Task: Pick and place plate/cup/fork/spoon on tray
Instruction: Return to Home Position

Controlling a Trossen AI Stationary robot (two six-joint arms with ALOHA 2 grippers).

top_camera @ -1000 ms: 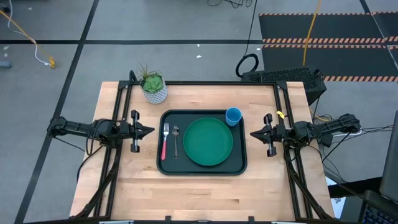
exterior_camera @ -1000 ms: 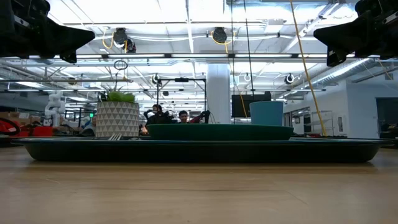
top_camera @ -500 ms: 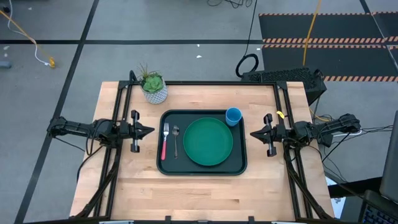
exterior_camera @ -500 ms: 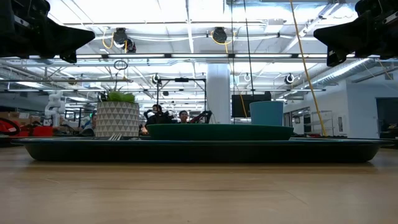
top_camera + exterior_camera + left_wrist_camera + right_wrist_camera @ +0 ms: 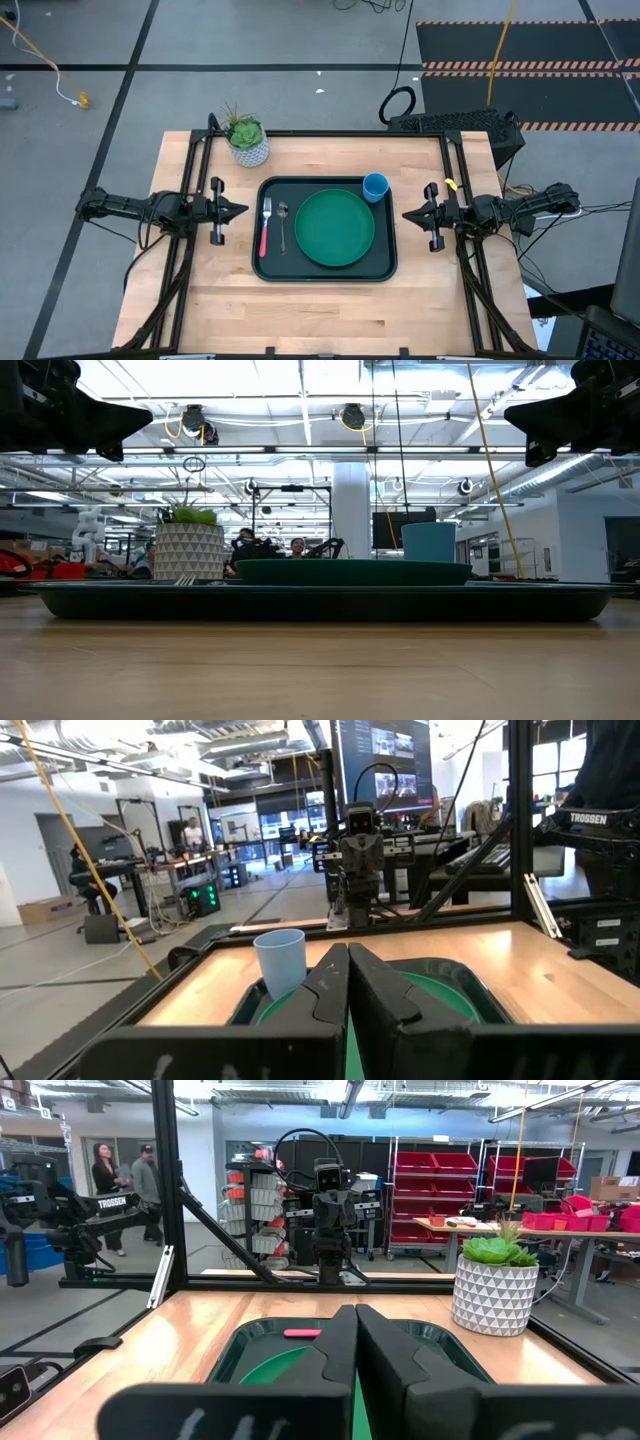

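Note:
The dark tray (image 5: 325,269) lies in the middle of the table. The green plate (image 5: 334,228) rests flat on it. The light-blue cup (image 5: 375,186) stands upright in the tray's far right corner. The pink-handled fork (image 5: 265,228) and the silver spoon (image 5: 283,224) lie side by side on the tray's left part. My left gripper (image 5: 244,210) is shut and empty, held above the table left of the tray. My right gripper (image 5: 406,214) is shut and empty, right of the tray.
A white speckled plant pot (image 5: 248,147) stands at the table's far left, behind the tray. Black frame rails (image 5: 190,170) run along the table's left and right sides. Bare wood lies between the tray and the near edge (image 5: 320,320). People stand in the room beyond.

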